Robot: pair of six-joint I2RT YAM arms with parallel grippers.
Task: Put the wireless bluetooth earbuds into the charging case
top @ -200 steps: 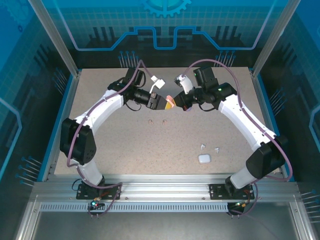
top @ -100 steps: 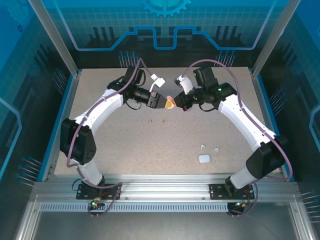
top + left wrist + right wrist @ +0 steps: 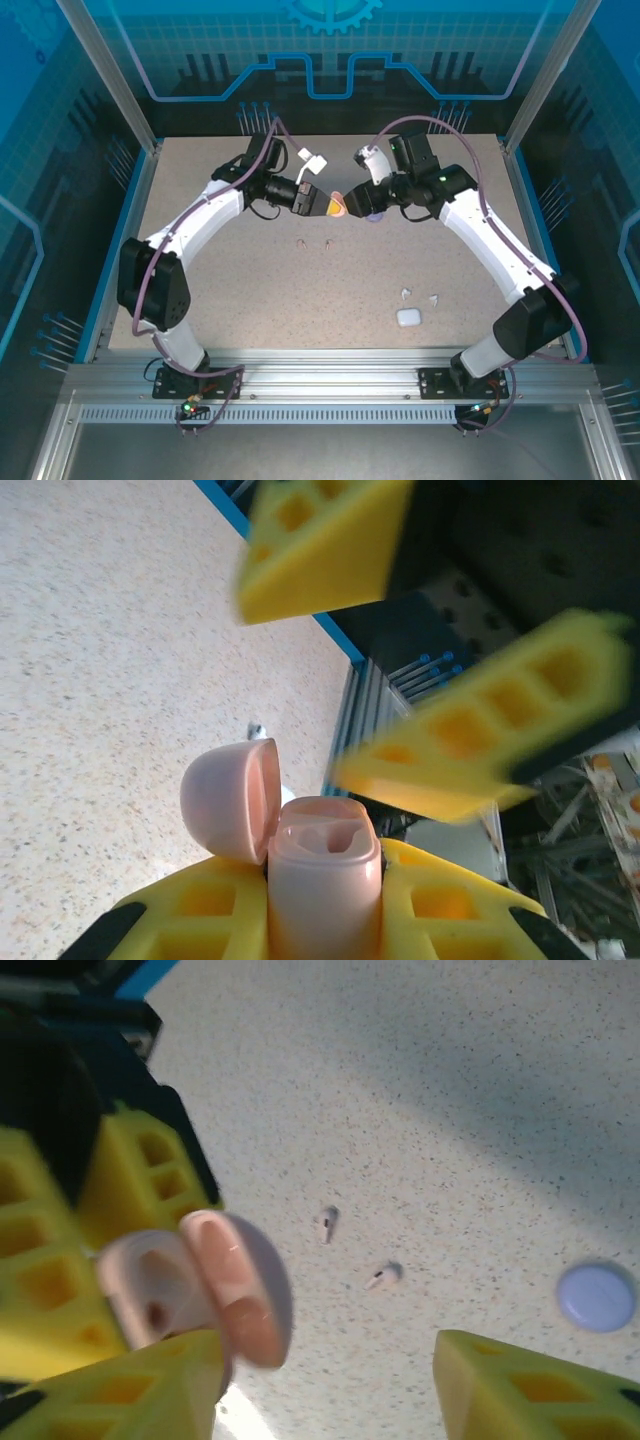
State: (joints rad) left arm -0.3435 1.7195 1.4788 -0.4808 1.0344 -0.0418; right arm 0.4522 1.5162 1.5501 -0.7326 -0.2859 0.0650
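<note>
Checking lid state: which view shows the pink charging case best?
Left wrist: the pink charging case sits close and sharp, lid open, its wells visible. Right wrist shows it blurred, at left; top external, a tiny pink speck.

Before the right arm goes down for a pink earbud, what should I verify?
1. Pale pink plastic charging case clamped in left gripper: ok.
2. Its hinged lid open, sockets empty: ok.
3. Right gripper open and empty: ok.
4. Right fingers clear of that lid: cannot tell, they look very close.
5. Two tiny pale pink stemmed earbuds lying loose and apart on the speckled table: ok.
6. Which earbud fits which socket: cannot tell, too small.
</note>
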